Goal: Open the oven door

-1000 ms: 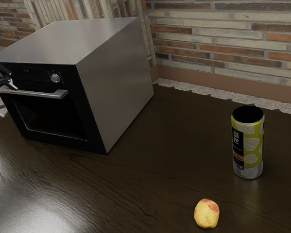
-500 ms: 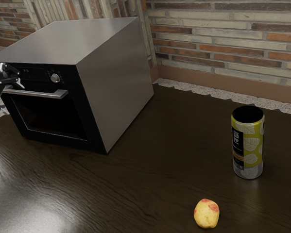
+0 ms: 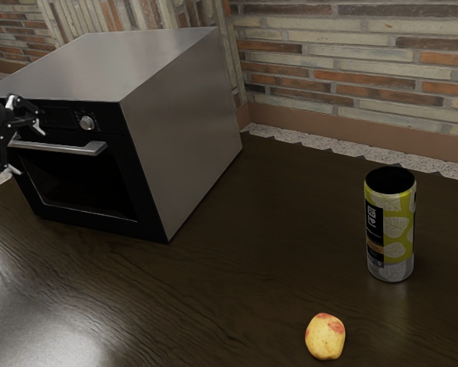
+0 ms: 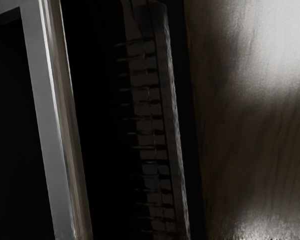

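At the exterior view's left edge my black gripper (image 3: 27,147) stands open at the far end of the oven handle (image 3: 64,147). One finger shows above the bar's line and the other below it; contact with the bar cannot be told. The oven door (image 3: 79,182), with its dark window, is closed against the steel body (image 3: 179,130). In the wrist view the handle (image 4: 53,125) runs as a long grey bar, with the dark oven front and the window's pale lower frame (image 4: 174,125) beside it.
On the dark wooden table (image 3: 244,252) a yellow-green can (image 3: 391,229) stands upright at the exterior view's right. A yellow-red fruit (image 3: 325,336) lies nearer the camera. A brick wall (image 3: 351,69) rises behind the oven. The oven's knob (image 3: 86,122) sits above the handle.
My gripper has moved toward the exterior view's right along the oven front, and more of it shows beside the handle. The oven door, can and fruit have stayed put.
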Controlling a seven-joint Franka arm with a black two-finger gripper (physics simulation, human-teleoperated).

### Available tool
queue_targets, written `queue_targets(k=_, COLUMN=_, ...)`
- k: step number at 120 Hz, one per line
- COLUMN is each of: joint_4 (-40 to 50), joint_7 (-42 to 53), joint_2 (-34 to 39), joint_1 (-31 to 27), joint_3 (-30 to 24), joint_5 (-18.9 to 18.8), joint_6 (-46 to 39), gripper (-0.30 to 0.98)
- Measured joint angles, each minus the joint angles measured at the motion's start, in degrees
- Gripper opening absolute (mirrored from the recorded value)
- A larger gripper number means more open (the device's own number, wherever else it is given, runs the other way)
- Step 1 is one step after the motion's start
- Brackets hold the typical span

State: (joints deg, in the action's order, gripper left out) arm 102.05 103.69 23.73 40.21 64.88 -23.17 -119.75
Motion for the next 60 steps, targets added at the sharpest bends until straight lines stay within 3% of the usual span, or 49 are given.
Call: queue_targets(k=60, joint_4=-0.47, joint_7=-2.59, joint_2=0.41, joint_1=0.19, joint_3=-0.01, joint_5=3.22, joint_6=0.98, gripper=0.69)
